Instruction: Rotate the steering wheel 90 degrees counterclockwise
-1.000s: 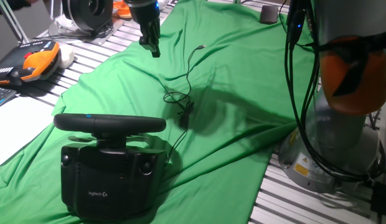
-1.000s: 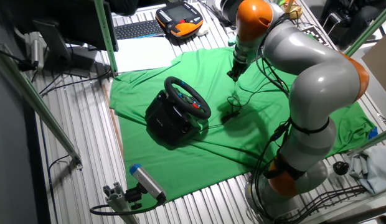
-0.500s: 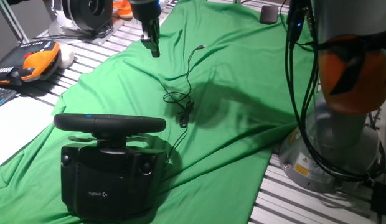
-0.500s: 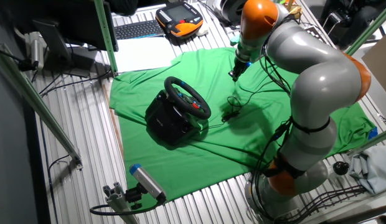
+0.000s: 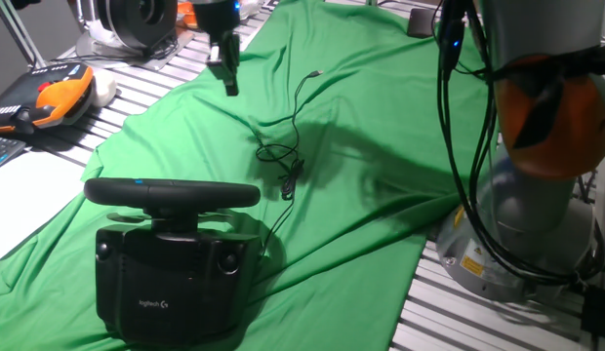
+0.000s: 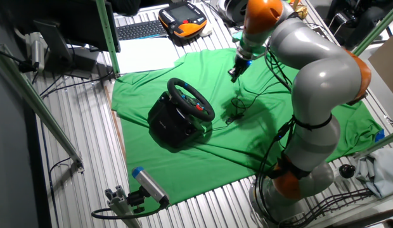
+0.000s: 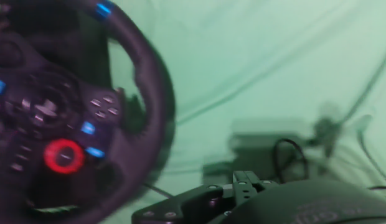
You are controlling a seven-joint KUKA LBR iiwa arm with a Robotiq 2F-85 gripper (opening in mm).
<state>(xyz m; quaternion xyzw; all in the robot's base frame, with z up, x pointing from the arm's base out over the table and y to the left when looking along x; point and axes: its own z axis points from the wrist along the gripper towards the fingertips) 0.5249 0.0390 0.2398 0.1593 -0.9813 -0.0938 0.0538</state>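
Observation:
The steering wheel (image 5: 172, 193) is a black rim with a small blue mark on top, mounted on a boxy black base (image 5: 174, 283) with a white logo, at the front left of the green cloth (image 5: 381, 107). It also shows in the other fixed view (image 6: 191, 99) and, blurred, at the left of the hand view (image 7: 143, 81). My gripper (image 5: 227, 76) hangs above the far part of the cloth, well behind the wheel and apart from it. Its fingers look closed together and hold nothing. In the other fixed view the gripper (image 6: 234, 74) is to the right of the wheel.
A thin black cable (image 5: 288, 146) lies on the cloth between gripper and wheel. An orange-black pendant (image 5: 59, 97) and a round black-and-silver disc device (image 5: 137, 19) sit at the back left. The arm's base (image 5: 532, 224) stands at the right.
My gripper has shifted a little to the left above the far cloth, and the arm has swung with it. The steering wheel and cable have not moved.

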